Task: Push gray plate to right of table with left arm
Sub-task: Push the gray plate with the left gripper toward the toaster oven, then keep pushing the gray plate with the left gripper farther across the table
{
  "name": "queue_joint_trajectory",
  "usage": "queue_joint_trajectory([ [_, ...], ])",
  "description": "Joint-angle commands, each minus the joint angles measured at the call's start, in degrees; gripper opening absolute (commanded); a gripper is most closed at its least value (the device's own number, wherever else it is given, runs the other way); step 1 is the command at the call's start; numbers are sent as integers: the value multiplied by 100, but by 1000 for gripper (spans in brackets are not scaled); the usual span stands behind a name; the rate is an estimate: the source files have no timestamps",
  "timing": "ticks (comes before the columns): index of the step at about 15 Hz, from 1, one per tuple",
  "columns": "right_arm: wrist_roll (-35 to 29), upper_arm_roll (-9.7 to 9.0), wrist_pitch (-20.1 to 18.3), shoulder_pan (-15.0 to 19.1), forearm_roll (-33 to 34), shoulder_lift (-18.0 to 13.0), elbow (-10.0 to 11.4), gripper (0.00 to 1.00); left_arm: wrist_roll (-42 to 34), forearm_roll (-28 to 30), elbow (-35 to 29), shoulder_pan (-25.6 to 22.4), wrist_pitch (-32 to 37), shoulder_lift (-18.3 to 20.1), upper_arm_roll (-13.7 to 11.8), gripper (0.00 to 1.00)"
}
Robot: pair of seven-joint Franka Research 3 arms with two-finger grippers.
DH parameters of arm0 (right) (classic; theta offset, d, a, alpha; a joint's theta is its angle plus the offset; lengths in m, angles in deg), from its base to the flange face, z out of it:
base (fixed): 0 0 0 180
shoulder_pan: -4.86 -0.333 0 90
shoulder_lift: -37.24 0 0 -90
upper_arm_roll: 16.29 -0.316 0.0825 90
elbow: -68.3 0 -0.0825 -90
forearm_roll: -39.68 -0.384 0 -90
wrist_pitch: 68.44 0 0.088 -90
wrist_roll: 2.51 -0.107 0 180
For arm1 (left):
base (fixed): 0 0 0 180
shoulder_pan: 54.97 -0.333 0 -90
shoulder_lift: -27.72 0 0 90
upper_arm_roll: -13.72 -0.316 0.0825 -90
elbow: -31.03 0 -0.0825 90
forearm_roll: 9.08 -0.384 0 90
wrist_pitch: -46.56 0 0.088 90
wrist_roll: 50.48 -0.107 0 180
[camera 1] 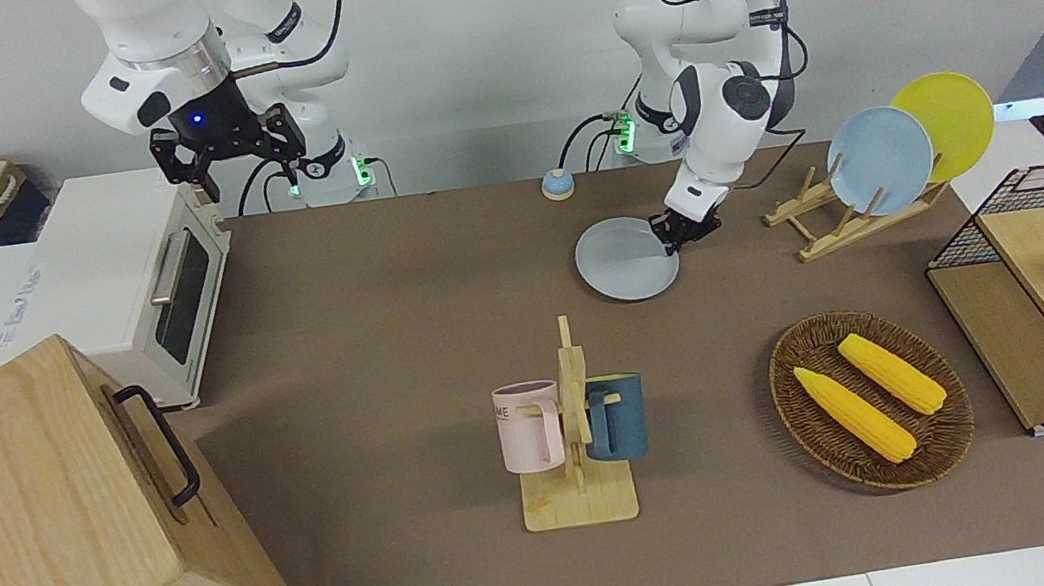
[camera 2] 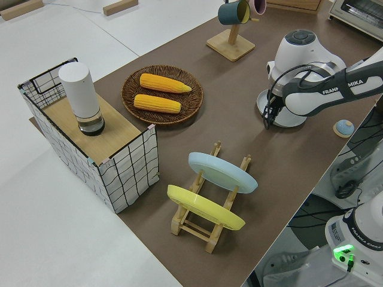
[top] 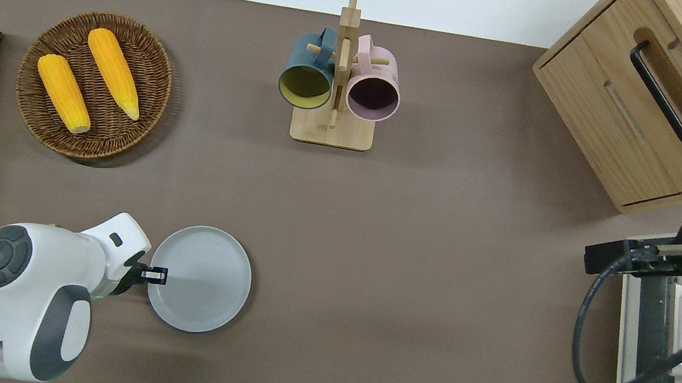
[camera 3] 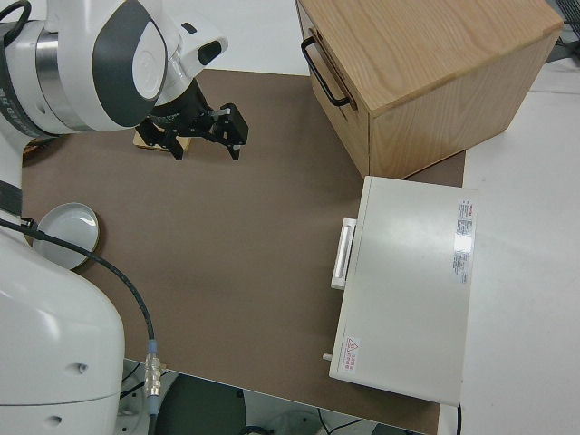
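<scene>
The gray plate [camera 1: 627, 259] lies flat on the brown table [camera 1: 382, 301], nearer to the robots than the mug rack; it also shows in the overhead view [top: 199, 278] and the right side view [camera 3: 65, 234]. My left gripper [camera 1: 679, 234] is low at the table, shut and empty. Its tip touches the plate's rim on the side toward the left arm's end, as the overhead view [top: 157, 273] shows. In the left side view the arm hides most of the plate [camera 2: 294, 119]. My right gripper [camera 1: 244, 173] is parked and open.
A mug rack [camera 1: 572, 428] with a pink and a blue mug stands mid-table. A wicker basket [camera 1: 801, 418] holds two corn cobs. A dish rack [camera 1: 836, 226] holds sky-blue and yellow plates. A small blue bell [camera 1: 556, 186], a toaster oven [camera 1: 136, 273] and a wooden cabinet [camera 1: 60, 535] are also here.
</scene>
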Motion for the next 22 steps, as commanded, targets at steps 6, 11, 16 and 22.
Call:
queue_joint_trajectory([
  [6,14,-32,-69,64,-46,-43,3,983,2198,120,913,1676,-297,-902,247,0],
  [11,15,-23,-69,64,-46,-43,-6,983,3149,85,1863,1738,-279,-1623,924,0],
  [16,15,-32,-69,64,-55,-43,3,983,3712,-29,2531,1773,-262,-2098,1381,0],
  [22,14,-32,-69,64,-46,-43,-5,983,4318,-389,3366,2133,-262,-2854,1390,0],
])
